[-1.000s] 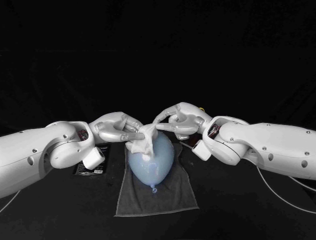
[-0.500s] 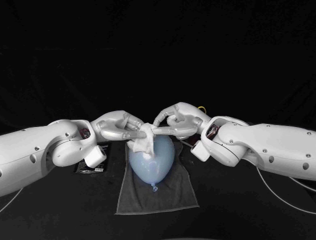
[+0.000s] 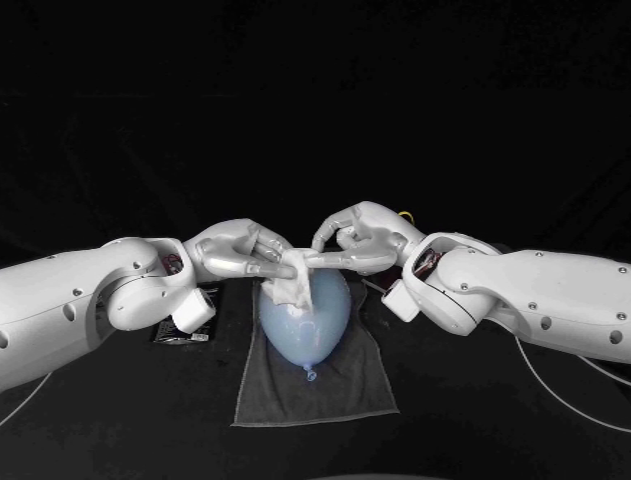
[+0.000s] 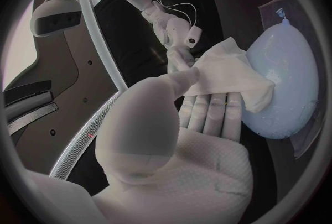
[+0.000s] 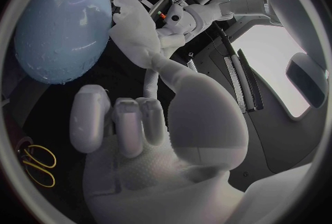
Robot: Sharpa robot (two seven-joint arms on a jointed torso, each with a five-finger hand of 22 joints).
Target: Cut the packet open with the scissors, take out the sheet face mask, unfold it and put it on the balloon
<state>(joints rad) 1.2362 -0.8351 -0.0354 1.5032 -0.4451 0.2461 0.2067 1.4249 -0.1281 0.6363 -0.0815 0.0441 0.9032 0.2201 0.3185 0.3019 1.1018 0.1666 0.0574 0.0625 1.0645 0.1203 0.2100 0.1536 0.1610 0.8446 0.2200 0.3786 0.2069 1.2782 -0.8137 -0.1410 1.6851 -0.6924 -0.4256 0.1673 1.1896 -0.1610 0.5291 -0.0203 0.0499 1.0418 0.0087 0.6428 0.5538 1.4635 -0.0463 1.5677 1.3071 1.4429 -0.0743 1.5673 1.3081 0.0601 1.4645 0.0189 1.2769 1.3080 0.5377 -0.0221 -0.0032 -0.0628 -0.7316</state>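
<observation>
Precariously, the mask point(image 3: 295, 283) hangs bunched above the far end of the balloon point(image 3: 304, 322), pinched by the left hand point(image 3: 240, 256). The right hand point(image 3: 356, 240) touches its edge, though whether it truly grips cannot be told. A hard pull apart could tear the thin sheet or roll the balloon off its towel point(image 3: 315, 395); a slack pinch could drop the mask unopened. Around them spreads a black table point(image 3: 128, 430), with scissors point(image 5: 38, 164) near the right hand and darkness beyond.

Your head view is dim, near-black around the brightly lit left arm point(image 3: 49, 305) and right arm point(image 3: 560, 295). The balloon point(image 5: 61, 27) carries small glints; wrist views bend straight edges near dark rims.
</observation>
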